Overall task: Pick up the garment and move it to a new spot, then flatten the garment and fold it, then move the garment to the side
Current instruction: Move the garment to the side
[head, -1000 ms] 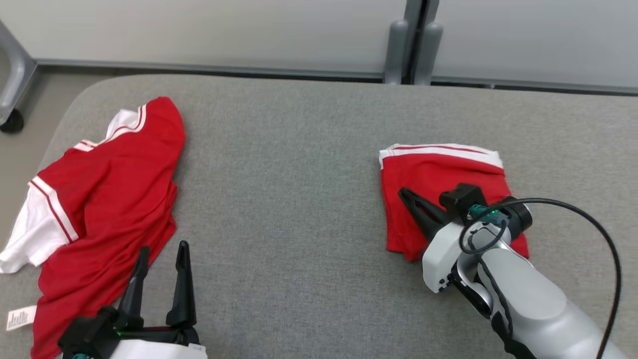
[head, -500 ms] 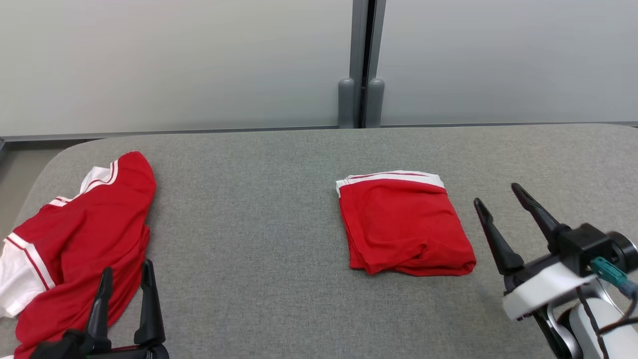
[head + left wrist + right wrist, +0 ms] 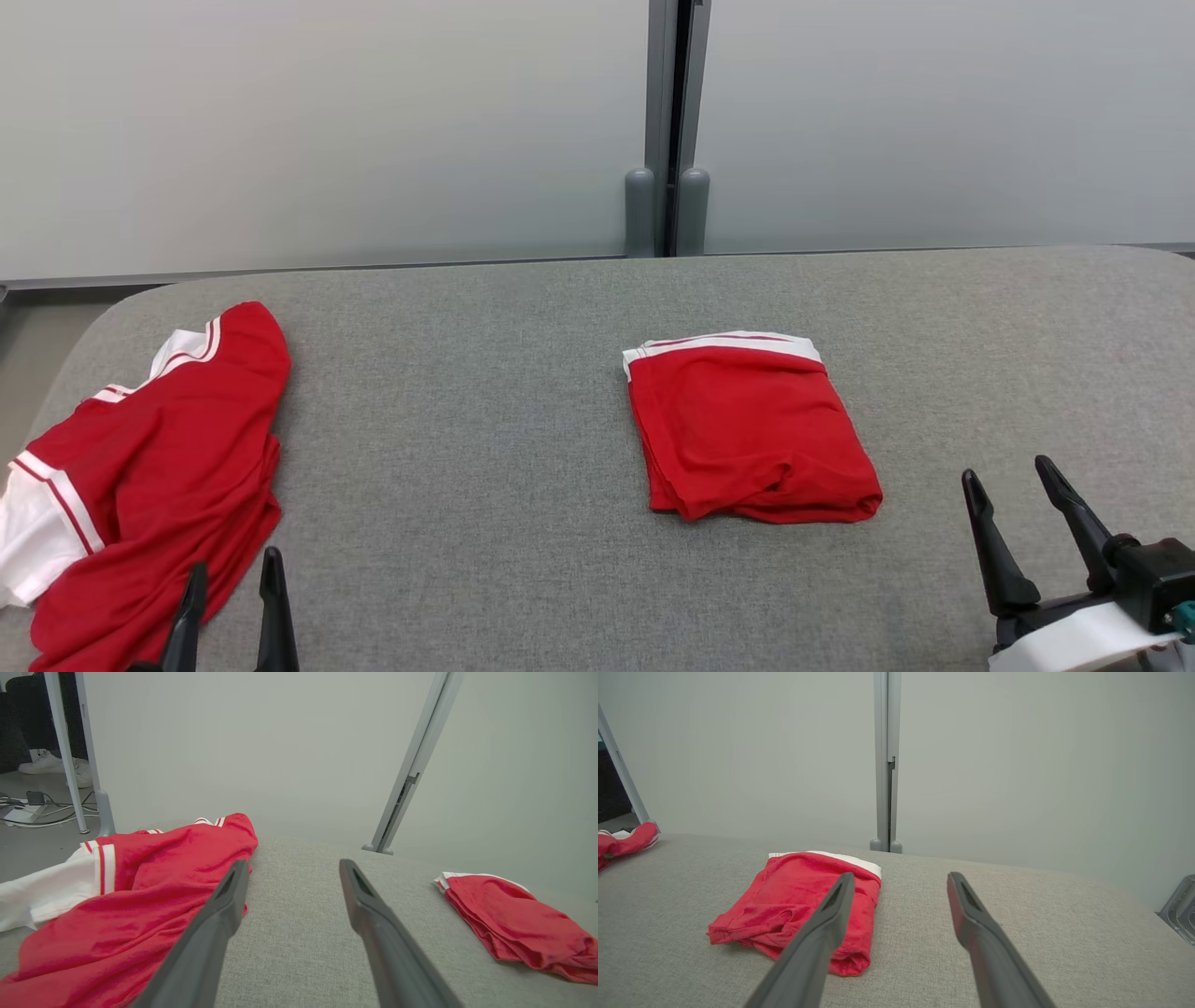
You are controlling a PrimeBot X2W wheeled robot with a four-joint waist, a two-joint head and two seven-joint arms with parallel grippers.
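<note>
Pulled back from the folded garment [image 3: 747, 429], the right gripper [image 3: 1007, 469] now sits apart from it over the grey surface [image 3: 485, 373], fingers [image 3: 991, 541] wide and empty (left gripper [image 3: 234, 561] likewise).

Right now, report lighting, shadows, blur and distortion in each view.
Head view: soft even light, no glare; the folded garment casts a thin shadow along its near edge. Left wrist view: the partition post leans, tilted or warped by the lens. Right wrist view: the fingers blur near the lens; the folded garment is sharp.
</note>
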